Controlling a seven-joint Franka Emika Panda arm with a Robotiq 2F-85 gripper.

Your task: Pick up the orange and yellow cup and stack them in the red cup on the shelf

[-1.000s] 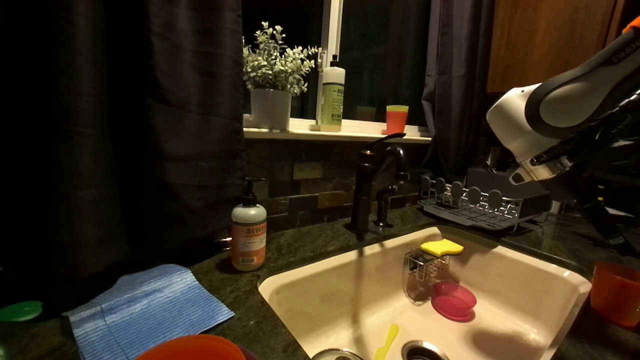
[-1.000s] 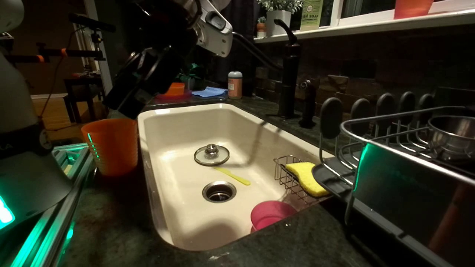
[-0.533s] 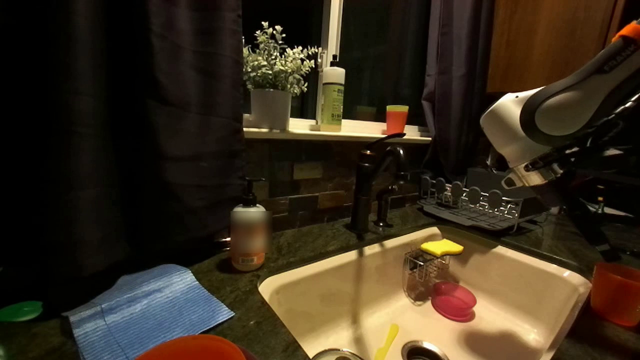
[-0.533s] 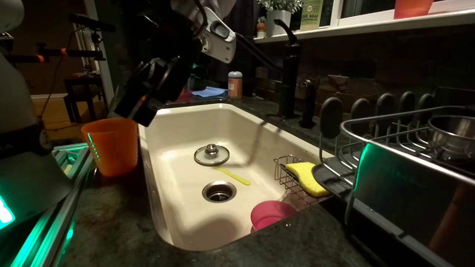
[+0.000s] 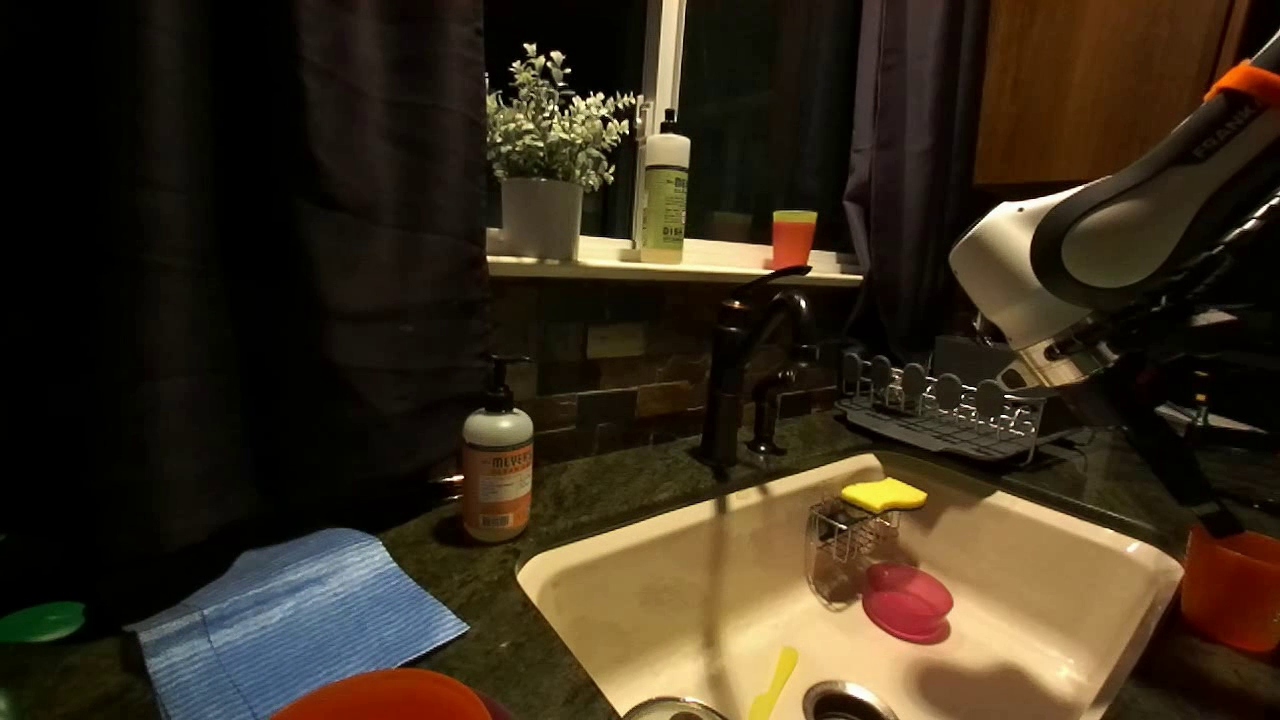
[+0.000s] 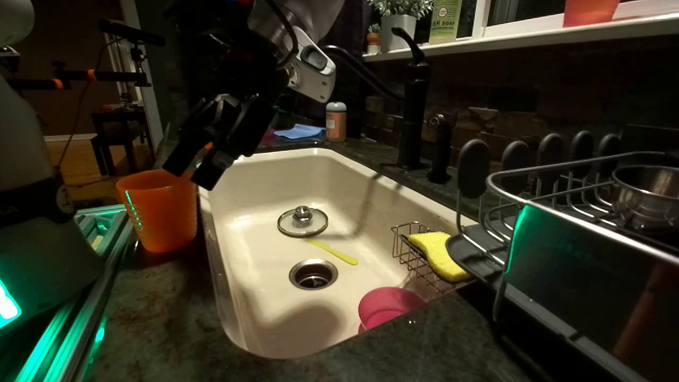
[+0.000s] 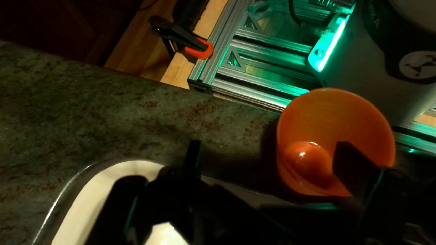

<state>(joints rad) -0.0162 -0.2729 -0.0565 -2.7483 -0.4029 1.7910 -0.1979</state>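
Beside the sink (image 6: 318,175), dark counter (image 6: 159,318) bears the orange cup (image 6: 159,220); only the wrist view shows me its floor. It sits just below the pincer (image 6: 191,171), jaws apart, one finger (image 7: 352,166) across its mouth, which opens upward, long axis vertical. On the far shelf (image 5: 610,268) stands the red cup (image 5: 793,246).
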